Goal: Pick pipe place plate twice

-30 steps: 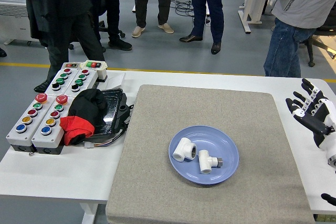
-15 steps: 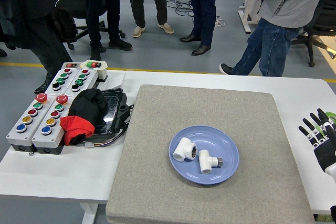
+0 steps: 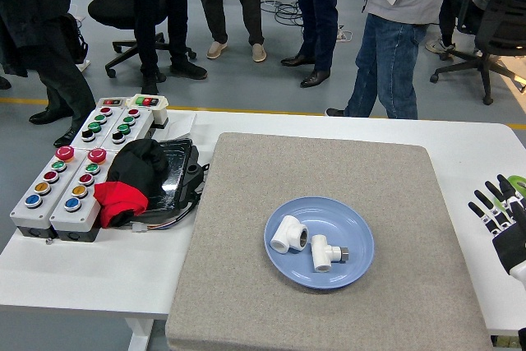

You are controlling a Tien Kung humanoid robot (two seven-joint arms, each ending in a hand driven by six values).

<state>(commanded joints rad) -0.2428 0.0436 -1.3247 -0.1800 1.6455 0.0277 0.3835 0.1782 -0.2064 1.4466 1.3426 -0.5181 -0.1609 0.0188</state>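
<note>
Pipe fittings (image 3: 288,233) (image 3: 326,252) lie in the blue plate (image 3: 357,234); right hand (image 3: 503,213), half cut off at the frame's edge, fingers spread, empty

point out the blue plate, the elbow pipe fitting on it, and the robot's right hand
blue plate (image 3: 355,223): head view, bare right rim.
elbow pipe fitting (image 3: 288,233): head view, white body's middle.
right hand (image 3: 503,218): head view, middle of the hand, fingers spread.

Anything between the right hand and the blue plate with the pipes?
Nothing: head view shows only bare grey mat and white table between right hand and blue plate.
</note>
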